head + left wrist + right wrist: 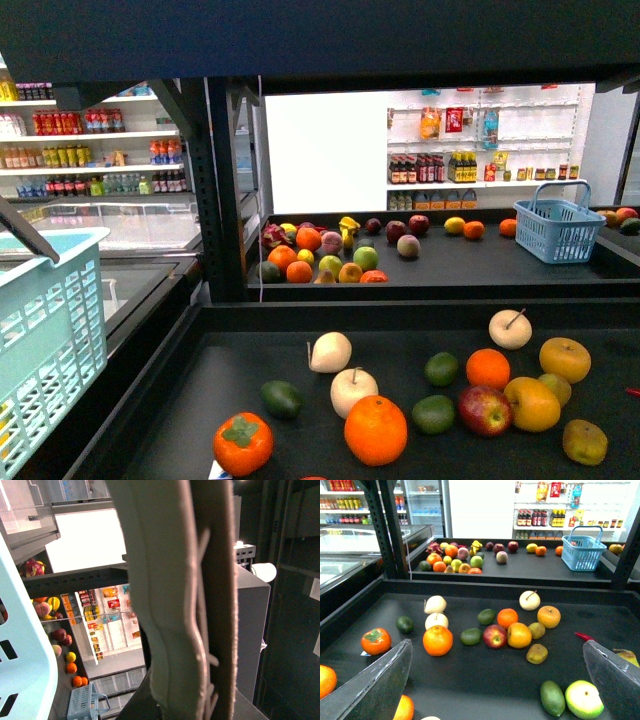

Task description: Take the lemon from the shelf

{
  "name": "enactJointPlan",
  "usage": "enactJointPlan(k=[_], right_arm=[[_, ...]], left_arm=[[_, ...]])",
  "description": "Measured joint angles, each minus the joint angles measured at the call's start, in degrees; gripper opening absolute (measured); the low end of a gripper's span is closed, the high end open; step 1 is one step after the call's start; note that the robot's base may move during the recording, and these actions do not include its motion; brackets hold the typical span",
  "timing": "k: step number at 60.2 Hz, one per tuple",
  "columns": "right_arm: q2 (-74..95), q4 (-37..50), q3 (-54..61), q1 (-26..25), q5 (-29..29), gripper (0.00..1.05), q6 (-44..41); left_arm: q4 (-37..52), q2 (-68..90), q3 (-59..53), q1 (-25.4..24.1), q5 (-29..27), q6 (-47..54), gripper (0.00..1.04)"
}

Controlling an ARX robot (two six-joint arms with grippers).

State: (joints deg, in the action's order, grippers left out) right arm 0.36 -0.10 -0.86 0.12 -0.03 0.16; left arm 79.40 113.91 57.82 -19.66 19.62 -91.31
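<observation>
Left claw (190,605) holds the basket's handle, which fills its own view. Right claw (492,680) gapes wide, empty. Far ahead of it, on the shelf's (520,570) back tray, lies the lemon (532,547): bright yellow, oval, just beside an orange (541,550).

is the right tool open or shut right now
Open: in the right wrist view its two fingers stand far apart, nothing between them, above the shelf tray.
</observation>
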Motion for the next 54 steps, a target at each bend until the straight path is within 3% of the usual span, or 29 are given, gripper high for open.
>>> enactJointPlan(k=[34, 54], right_arm=[[0.0, 0.0, 0.0, 0.0, 0.0, 1.02, 0.0], [0.0, 0.0, 0.0, 0.0, 0.0, 1.02, 0.0]], left_arm=[[0.11, 1.38, -0.87, -1.79, 4.28, -0.57, 0.1], [0.76, 1.29, -0.87, -1.75, 4.42, -1.38, 0.72]])
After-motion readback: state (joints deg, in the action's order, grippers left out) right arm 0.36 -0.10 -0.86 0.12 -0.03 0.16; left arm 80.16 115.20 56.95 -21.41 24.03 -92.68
